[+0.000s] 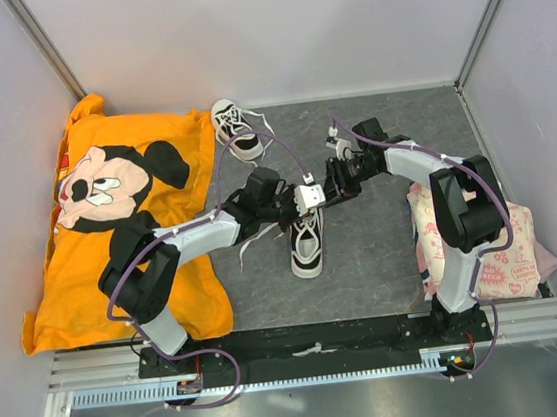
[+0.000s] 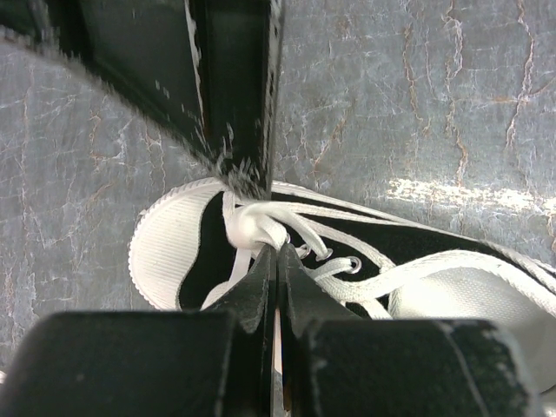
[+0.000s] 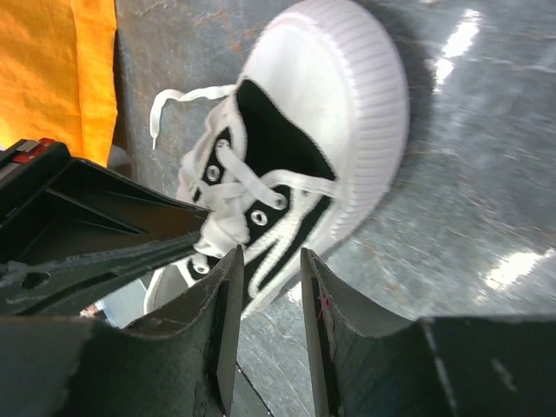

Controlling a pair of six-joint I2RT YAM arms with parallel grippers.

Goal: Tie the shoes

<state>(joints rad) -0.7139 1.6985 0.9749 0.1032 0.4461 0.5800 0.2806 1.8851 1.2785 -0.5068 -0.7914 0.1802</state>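
The left end effector (image 2: 276,261) is pinched together on the white lace (image 2: 256,228) by the eyelets nearest the toe cap of the near sneaker (image 1: 307,245). That shoe lies mid-desk (image 1: 367,279), its long axis running far to near and its toe away from the arm bases. The right end effector (image 3: 268,291) hangs just over the same lacing with its fingers apart. A loose strand lies at the gap, so this arm seems best placed to take it. The second sneaker (image 1: 234,128) sits far back beside the orange Mickey Mouse shirt (image 1: 122,246).

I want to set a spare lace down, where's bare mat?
Bare mat between the near shoe and the pink cloth, and in the far right corner beyond the right arm. Crowded at centre, where the left gripper and right gripper meet over that shoe's laces.
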